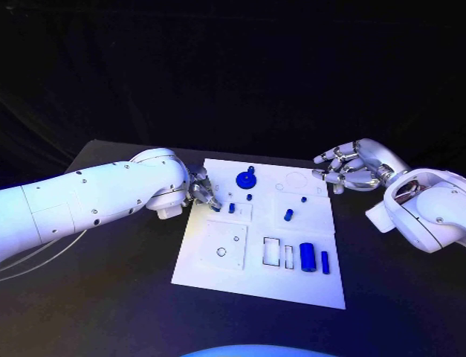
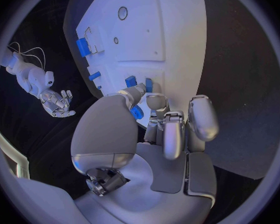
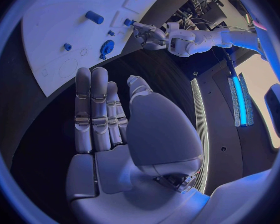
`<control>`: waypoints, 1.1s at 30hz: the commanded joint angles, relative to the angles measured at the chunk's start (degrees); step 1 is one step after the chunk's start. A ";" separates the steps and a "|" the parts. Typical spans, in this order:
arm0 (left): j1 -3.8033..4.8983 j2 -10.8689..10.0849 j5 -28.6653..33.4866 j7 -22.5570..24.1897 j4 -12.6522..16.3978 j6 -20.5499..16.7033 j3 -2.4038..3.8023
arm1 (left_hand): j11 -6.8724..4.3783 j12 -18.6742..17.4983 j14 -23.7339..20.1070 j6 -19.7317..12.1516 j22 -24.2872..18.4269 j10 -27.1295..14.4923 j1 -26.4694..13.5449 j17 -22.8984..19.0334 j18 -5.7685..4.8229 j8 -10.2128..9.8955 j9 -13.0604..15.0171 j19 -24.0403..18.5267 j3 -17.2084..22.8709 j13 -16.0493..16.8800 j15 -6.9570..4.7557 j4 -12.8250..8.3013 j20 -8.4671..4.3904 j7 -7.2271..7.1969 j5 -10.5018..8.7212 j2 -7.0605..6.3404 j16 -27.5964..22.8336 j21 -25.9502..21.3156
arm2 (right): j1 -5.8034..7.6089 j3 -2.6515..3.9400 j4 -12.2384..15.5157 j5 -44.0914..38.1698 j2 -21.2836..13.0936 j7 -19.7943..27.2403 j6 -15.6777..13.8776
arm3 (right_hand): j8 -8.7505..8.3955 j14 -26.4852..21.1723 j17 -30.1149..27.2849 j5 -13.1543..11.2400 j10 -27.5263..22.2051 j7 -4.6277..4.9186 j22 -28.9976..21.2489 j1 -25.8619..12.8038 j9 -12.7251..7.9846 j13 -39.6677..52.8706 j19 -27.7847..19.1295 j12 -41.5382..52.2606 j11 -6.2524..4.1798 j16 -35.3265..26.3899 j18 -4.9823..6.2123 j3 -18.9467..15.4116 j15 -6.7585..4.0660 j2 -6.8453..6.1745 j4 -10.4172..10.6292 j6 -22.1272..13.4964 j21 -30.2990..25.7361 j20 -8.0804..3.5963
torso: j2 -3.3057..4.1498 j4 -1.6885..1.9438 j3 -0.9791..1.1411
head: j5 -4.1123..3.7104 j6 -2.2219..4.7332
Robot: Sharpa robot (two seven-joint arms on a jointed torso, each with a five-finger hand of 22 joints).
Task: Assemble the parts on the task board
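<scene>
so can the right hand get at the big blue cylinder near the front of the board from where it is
Probably yes. The right hand is open, off the task board's far right corner, holding nothing. The big blue cylinder lies uncovered on the right side, and the left hand works on the opposite edge.

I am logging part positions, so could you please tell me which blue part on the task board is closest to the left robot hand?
The small blue part at the fingertips of the left robot hand, near the task board's left edge; the others lie further right.
</scene>
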 commanded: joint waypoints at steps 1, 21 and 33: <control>-0.04 0.19 -0.53 -0.72 0.15 2.23 -0.01 | 0.05 0.23 5.54 1.35 0.05 0.33 -0.59 13.75 -0.54 0.38 0.10 0.43 0.36 0.07 -0.39 0.07 -0.05 -1.08 0.19 0.17 0.29 0.40 | -0.07 0.00 -0.04 -0.19 0.06 0.40 0.72 | 0.21 0.47 0.09 0.40 -0.32 0.14 -0.05 -0.47 -0.06 -0.08 0.27 -0.19 -0.16 -0.21 0.26 0.20 0.05 -0.02 0.18 -0.03 -0.24 -0.04 | 0.01 -0.07 -0.01 | 0.07 -0.02; -0.04 0.91 -0.64 -2.15 0.03 2.48 -0.01 | -0.15 1.53 5.55 2.09 0.58 1.40 -3.80 13.78 -0.64 1.23 0.29 0.70 -0.21 1.36 -0.56 1.31 -0.21 -1.32 0.18 -0.50 0.31 0.73 | -0.15 0.00 -0.08 -0.20 0.07 0.42 0.73 | 0.21 0.47 0.09 0.40 -0.32 0.14 -0.05 -0.47 -0.06 -0.08 0.27 -0.19 -0.16 -0.21 0.26 0.20 0.05 -0.02 0.18 -0.03 -0.24 -0.04 | 0.03 -0.03 -0.03 | 0.02 -0.05; -0.03 1.65 -0.80 -3.10 -0.34 2.76 -0.01 | -0.27 2.23 5.56 2.43 0.86 1.89 -5.38 13.81 -0.69 1.61 0.31 0.83 -0.82 2.07 -0.67 2.04 -0.31 -1.46 0.18 -0.78 0.33 0.89 | -0.20 0.00 -0.08 -0.20 0.05 0.45 0.72 | 0.24 0.50 0.12 0.43 -0.31 0.13 -0.09 -0.50 -0.06 -0.14 0.30 -0.17 -0.17 -0.30 0.26 0.20 0.04 -0.02 0.17 -0.01 -0.31 -0.04 | 0.02 -0.08 0.01 | -0.05 -0.10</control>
